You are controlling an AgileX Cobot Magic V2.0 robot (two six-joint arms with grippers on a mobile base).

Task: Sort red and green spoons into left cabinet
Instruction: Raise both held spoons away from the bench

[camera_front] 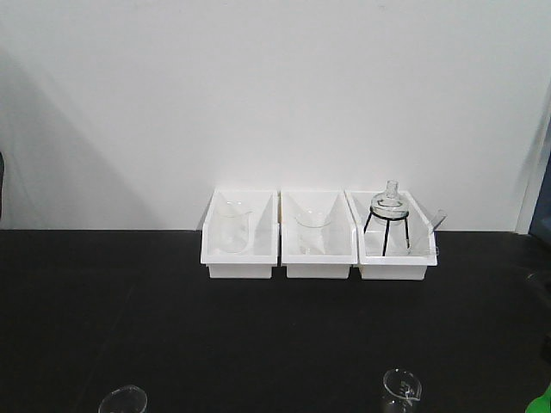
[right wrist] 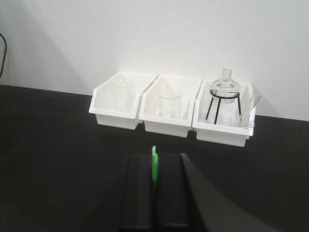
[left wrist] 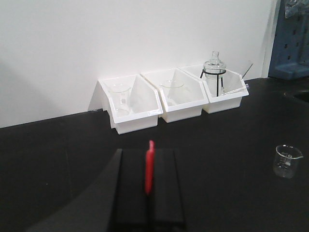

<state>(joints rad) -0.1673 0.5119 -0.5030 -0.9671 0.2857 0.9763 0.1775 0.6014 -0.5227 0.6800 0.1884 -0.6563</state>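
In the left wrist view the red spoon stands edge-on, pinched between the two black fingers of my left gripper, which is shut on it above the black table. In the right wrist view the green spoon is held the same way, with my right gripper shut on it. A bit of green shows at the front view's lower right corner. Only a short piece of each spoon sticks out past the fingers. The left cabinet is out of view.
Three white bins stand in a row against the white wall, holding glass beakers and a flask on a black tripod. Loose beakers stand near the table's front. A blue object is at the far right.
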